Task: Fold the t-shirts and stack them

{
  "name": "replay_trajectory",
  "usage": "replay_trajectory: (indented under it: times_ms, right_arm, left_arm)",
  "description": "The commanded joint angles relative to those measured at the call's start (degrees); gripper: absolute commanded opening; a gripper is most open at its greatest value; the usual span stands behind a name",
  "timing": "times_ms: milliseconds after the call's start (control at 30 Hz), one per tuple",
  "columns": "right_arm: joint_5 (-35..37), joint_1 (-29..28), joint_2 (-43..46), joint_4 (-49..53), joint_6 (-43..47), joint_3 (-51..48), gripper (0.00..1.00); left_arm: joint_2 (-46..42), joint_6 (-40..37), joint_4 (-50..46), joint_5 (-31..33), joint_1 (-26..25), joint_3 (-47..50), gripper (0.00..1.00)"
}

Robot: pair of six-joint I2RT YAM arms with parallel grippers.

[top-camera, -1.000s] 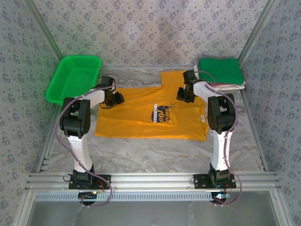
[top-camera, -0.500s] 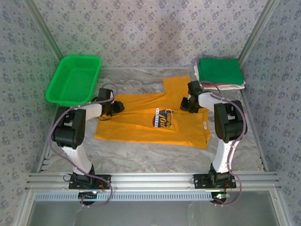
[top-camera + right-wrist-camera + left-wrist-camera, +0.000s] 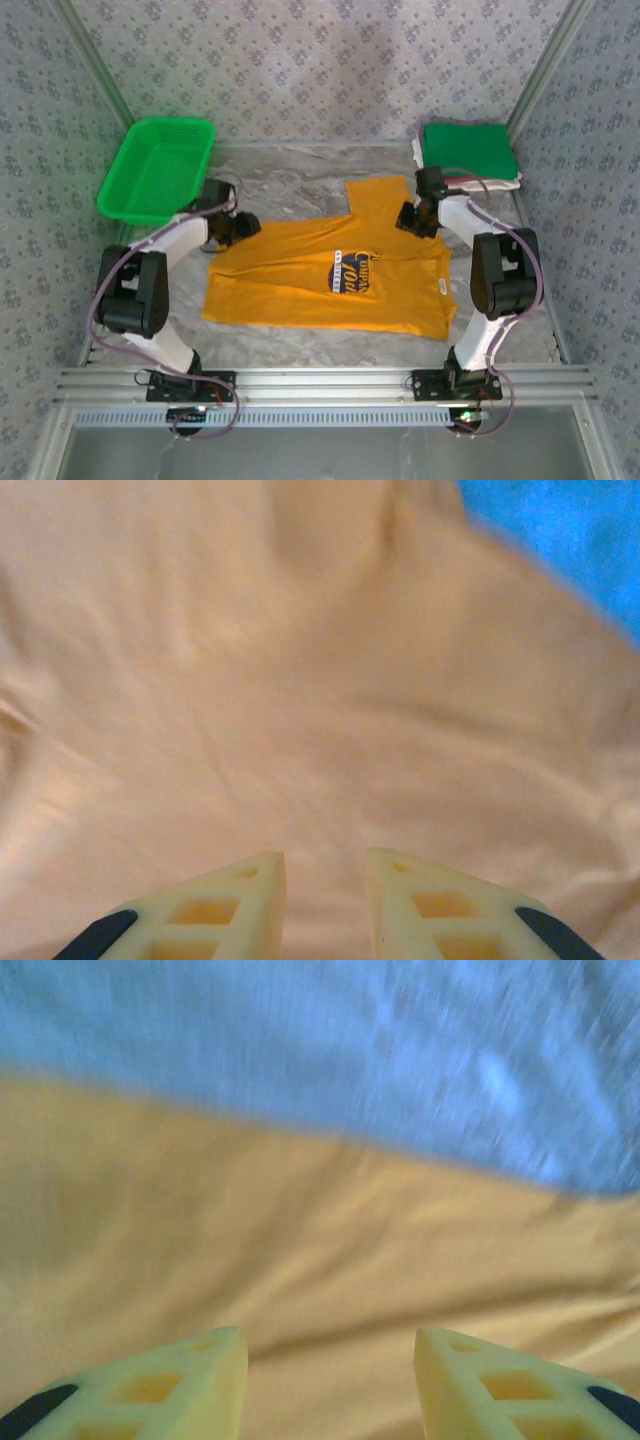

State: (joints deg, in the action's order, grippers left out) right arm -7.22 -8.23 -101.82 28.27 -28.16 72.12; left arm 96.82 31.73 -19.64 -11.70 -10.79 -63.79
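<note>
While the overhead view takes in the whole yellow shirt (image 3: 290, 280), the wrist views give close, blurred patches of its cloth (image 3: 300, 1240) (image 3: 300, 680). Overhead alone shows the green basket (image 3: 155, 180), and the shirt lies spread flat on the surface (image 3: 300, 175) to the right of that basket and nearer the arms. Its dark blue-and-white print (image 3: 355, 272) faces up, one sleeve sticks out on the far side, and the body is lightly wrinkled. Far to the right of the basket, at the same far edge, a folded green shirt (image 3: 468, 148) tops a stack with a white shirt (image 3: 492, 183) beneath it.

Just right of the basket's near corner, the left pincer (image 3: 245, 228) sits at the shirt's edge. From its wrist camera the left pincer (image 3: 330, 1380) has its fingers (image 3: 190, 1380) well apart, with nothing between them but the cloth below and the grey surface (image 3: 400, 1050) beyond. The right pincer (image 3: 408, 222) is over the shirt's far side, well right of the basket. Close up, the right pincer (image 3: 325, 900) shows a narrow gap above the cloth, and I cannot tell whether any of it is pinched.
</note>
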Motion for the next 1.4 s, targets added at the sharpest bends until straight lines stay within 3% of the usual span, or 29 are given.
replay_trajectory:
  times_ms: [0, 200, 767, 1167, 1367]
  right_arm:
    - [0.2, 0.4, -1.5, -0.9, 1.7, 6.7, 0.3]
    - [-1.4, 0.0, -4.1, -1.6, 1.6, 12.5, 0.3]
    - [-2.9, 0.8, -5.1, -3.2, 2.1, 10.7, 0.3]
    - [-4.6, 1.7, -6.5, -4.8, 2.5, 10.9, 0.3]
    - [-5.7, 2.2, -6.6, -5.6, 2.3, 10.0, 0.3]
  left_arm:
    - [5.7, -4.8, -5.2, 3.7, 2.9, -7.1, 0.48]
    - [16.5, -7.0, -12.5, 8.9, 4.1, -18.8, 0.51]
    - [18.5, -4.8, -14.2, 20.9, 1.5, -18.8, 0.56]
    - [18.3, -3.1, -15.0, 23.9, 1.3, -18.0, 0.54]
    - [19.4, -3.4, -13.7, 22.0, 1.5, -17.4, 0.52]
